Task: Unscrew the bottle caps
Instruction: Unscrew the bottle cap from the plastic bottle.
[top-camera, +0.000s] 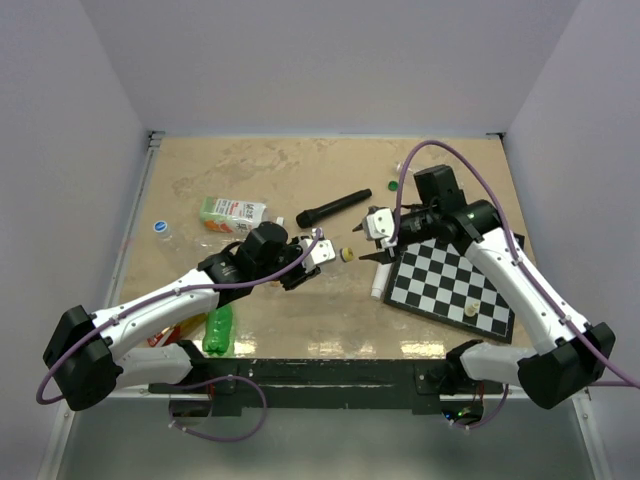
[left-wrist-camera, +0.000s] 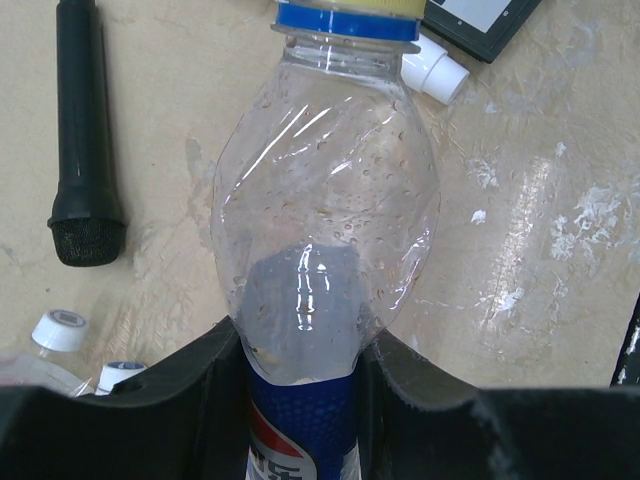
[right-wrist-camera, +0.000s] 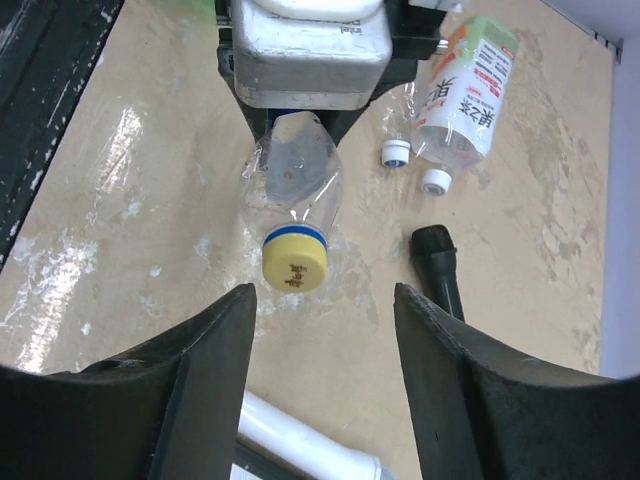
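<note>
Gripping a clear crinkled plastic bottle (left-wrist-camera: 325, 200) around its blue label, the left hand (left-wrist-camera: 300, 400) holds it sideways over the mottled tan desk (top-camera: 300, 170). Its yellow round screw cap (right-wrist-camera: 294, 267) faces the right hand (right-wrist-camera: 322, 295), whose fingers are spread, just short of it. A black microphone (top-camera: 333, 209) and a bottle with a white-and-green label (top-camera: 232, 213) lie beyond, and a black-and-white chessboard (top-camera: 450, 285) lies to the right. Pale walls (top-camera: 300, 60) enclose the desk.

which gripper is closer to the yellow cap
Right. The right gripper is open with the yellow cap just off its fingertips; the left gripper clamps the bottle low on its body, away from the cap.
</note>
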